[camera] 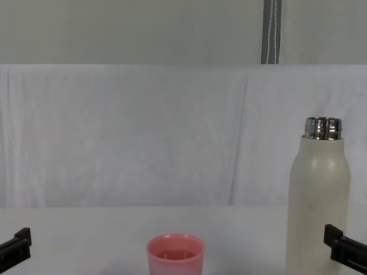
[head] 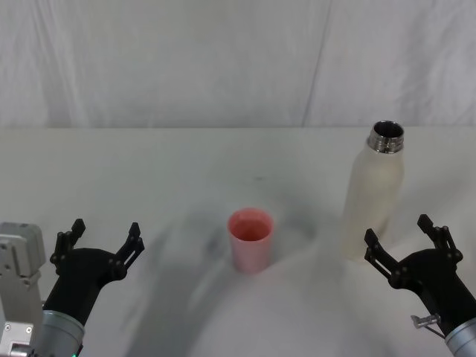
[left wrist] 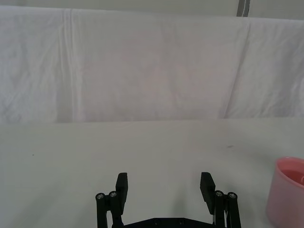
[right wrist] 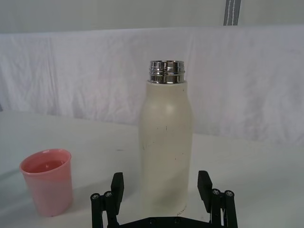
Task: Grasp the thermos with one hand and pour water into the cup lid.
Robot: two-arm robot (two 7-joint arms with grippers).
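The cream-white thermos [head: 374, 196] stands upright on the right of the table, its steel neck open [right wrist: 166, 72]; it also rises at the right of the chest view [camera: 318, 203]. My right gripper [head: 406, 239] is open just in front of it, its fingers [right wrist: 117, 186] apart but not around the bottle. The pink cup lid [head: 250, 239] stands upright in the middle of the table [camera: 175, 254], left of the thermos [right wrist: 166, 147]. My left gripper [head: 104, 239] sits open at the near left, with nothing between its fingers [left wrist: 121, 186].
A white cloth covers the table [head: 186, 171] and hangs as a backdrop [camera: 143, 132] behind it. The cup lid [left wrist: 287, 192] shows at the edge of the left wrist view, well off from that gripper.
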